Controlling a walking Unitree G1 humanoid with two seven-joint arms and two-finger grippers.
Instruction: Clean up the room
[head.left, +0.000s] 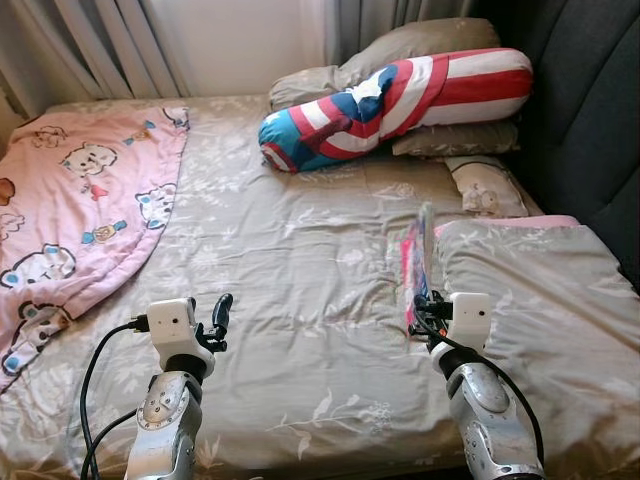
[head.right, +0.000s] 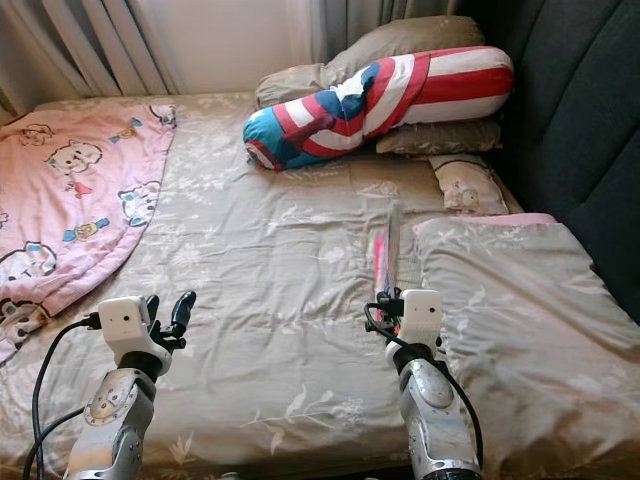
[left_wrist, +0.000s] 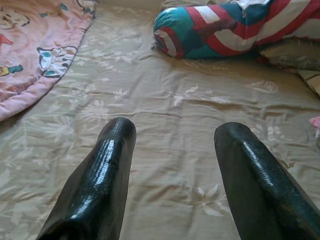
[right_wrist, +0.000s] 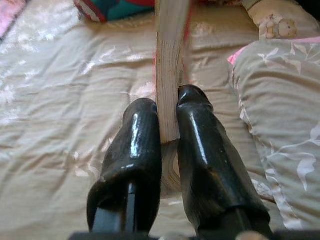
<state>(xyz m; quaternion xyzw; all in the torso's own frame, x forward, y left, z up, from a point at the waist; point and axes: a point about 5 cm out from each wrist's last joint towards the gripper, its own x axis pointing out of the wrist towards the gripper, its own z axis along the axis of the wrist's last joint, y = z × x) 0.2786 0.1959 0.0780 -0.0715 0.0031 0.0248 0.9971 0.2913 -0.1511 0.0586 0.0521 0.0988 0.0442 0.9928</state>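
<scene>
Bedroom, bed taking up nearly all I can see: a beige floral sheet (head.left: 300, 300) with a dark padded headboard (head.left: 580, 120) along the robot's right. What I'm carrying is a thin book (right_wrist: 167, 75) with a pink cover, pinched on edge in the right gripper (right_wrist: 169, 115) and sticking up and forward above the sheet, just beside the folded beige duvet (head.left: 540, 300).

My worry is the grip — the fingers clamp only the low end of the book, and most of its length stands free beyond them. I'd judge that a quick swing or a step could lever it loose or let the pages fan out, and it would drop back onto the bedding. Catching the duvet's edge on the way would do the same.

Right jaws are closed hard on the book's pages, both pads touching it. The left gripper (left_wrist: 175, 150) hovers over bare sheet with its jaws wide apart, holding and touching nothing.

Further out, a red, white and blue bolster (head.left: 400, 100) lies across the pillows (head.left: 420, 45), and a pink cartoon blanket (head.left: 80, 200) is rumpled on the robot's left.
</scene>
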